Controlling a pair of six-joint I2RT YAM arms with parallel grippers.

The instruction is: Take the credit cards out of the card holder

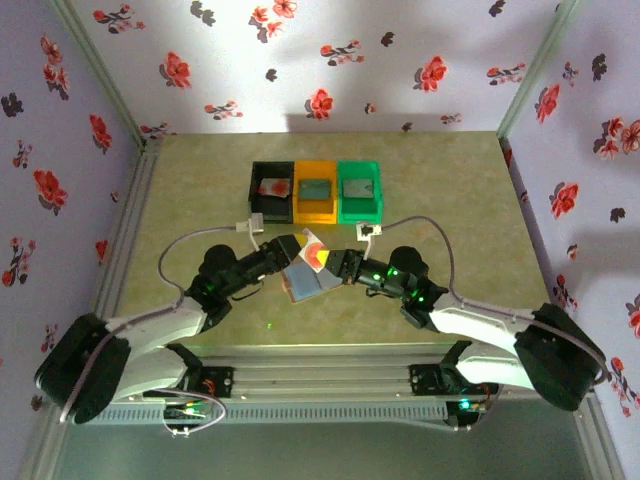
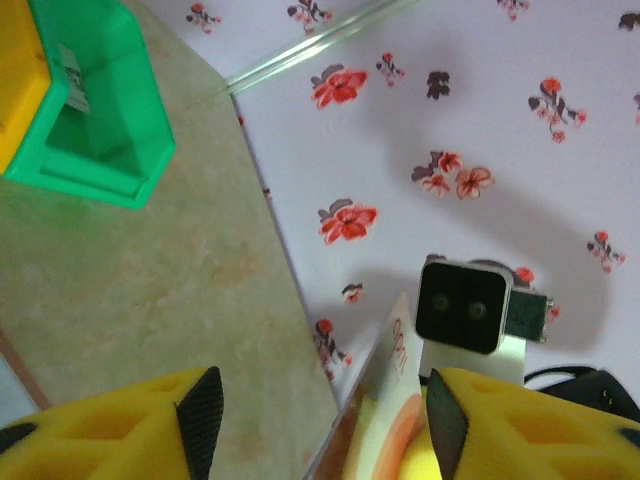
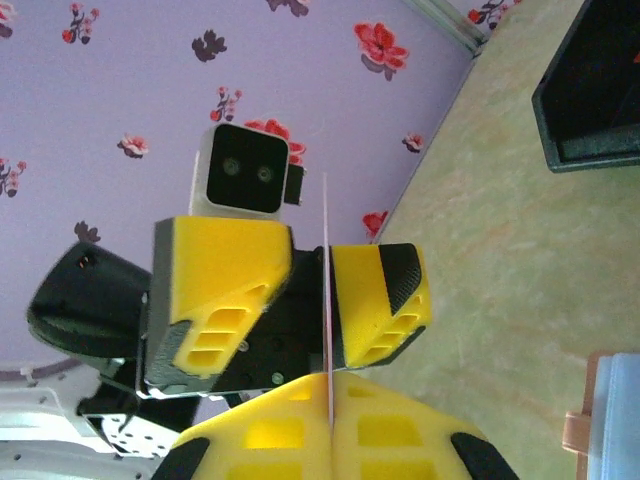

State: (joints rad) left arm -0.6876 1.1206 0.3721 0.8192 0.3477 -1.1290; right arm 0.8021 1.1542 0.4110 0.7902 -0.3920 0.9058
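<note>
Thin white card with orange print (image 1: 315,256) held roughly flat, edge-on, for handover. Right gripper (image 3: 328,395) jaws clamped on card; left gripper (image 2: 318,405) jaws part-open, straddling it, gripping nothing. Pale blue-grey bifold card holder (image 1: 300,285) lies at card's 6 o'clock.

Glossy plastic green bin (image 2: 100,150), matt mottled table (image 2: 150,300), smooth credit card (image 2: 378,405).

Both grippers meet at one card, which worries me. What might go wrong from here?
1. The right gripper pinches the card near one edge, so it may slip or twist.
2. The left gripper's open fingers flank the card closely; pulling back off-line might knock it loose.
</note>
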